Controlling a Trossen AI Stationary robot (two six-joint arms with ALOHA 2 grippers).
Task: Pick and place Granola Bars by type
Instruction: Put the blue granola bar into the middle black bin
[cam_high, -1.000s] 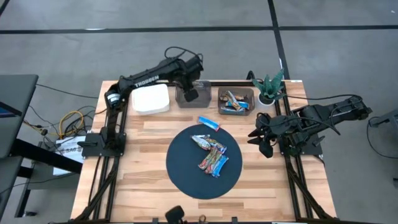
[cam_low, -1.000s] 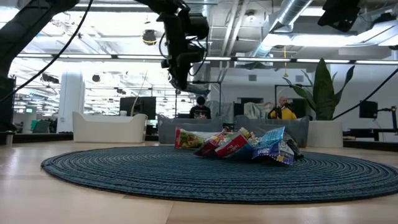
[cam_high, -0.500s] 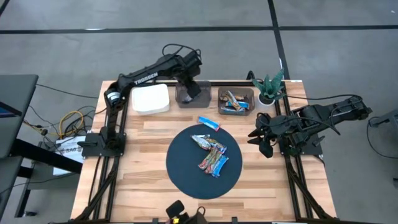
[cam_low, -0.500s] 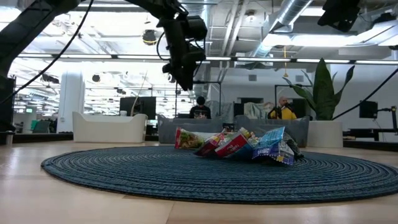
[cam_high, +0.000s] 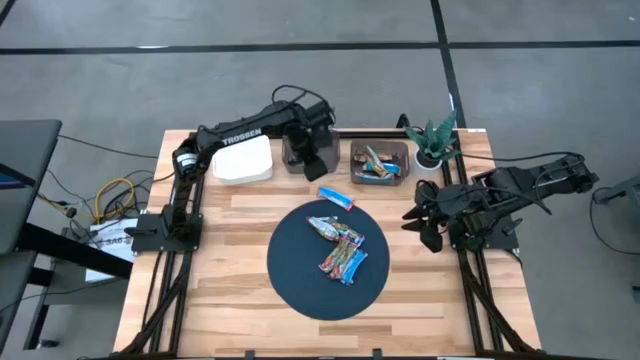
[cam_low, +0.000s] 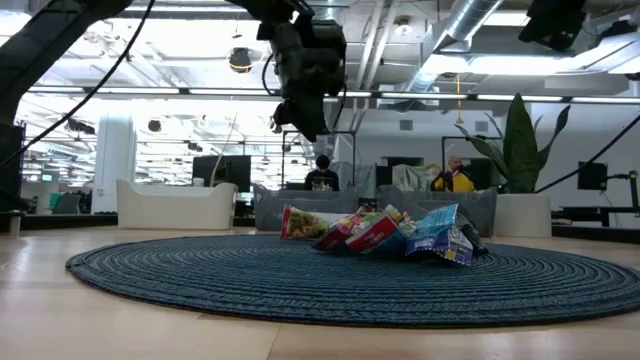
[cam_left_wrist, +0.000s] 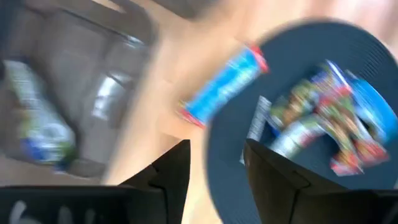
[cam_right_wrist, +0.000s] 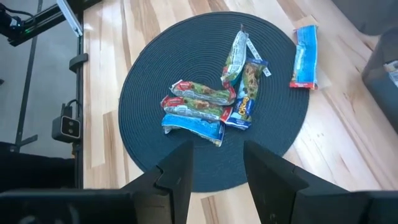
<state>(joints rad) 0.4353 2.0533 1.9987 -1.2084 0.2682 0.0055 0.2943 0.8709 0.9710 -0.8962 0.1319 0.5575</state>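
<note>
Several wrapped granola bars (cam_high: 338, 248) lie in a heap on a round dark blue mat (cam_high: 300, 280); the low view shows the heap (cam_low: 385, 232). One blue bar with red ends (cam_high: 336, 198) lies flat on the wood between the mat and the bins, and it also shows in the left wrist view (cam_left_wrist: 224, 84). More bars fill the right grey bin (cam_high: 405, 150). My left gripper (cam_high: 322, 168) hangs open and empty over the near edge of the left grey bin (cam_high: 290, 160), a short way beyond the blue bar. My right gripper (cam_high: 422, 222) waits open at the table's right edge.
A white square container (cam_high: 243, 160) sits left of the grey bins, and a small potted plant (cam_high: 435, 140) stands at the far right corner. One green and white bar (cam_left_wrist: 37, 118) lies in the left grey bin. Bare wood lies left of and near the mat.
My left gripper has swung from above the left grey bin toward the table's near edge and slightly right, toward the lone blue bar, turning as it went. It has let go of a bar into the left grey bin. The other bars and my right arm have stayed put.
</note>
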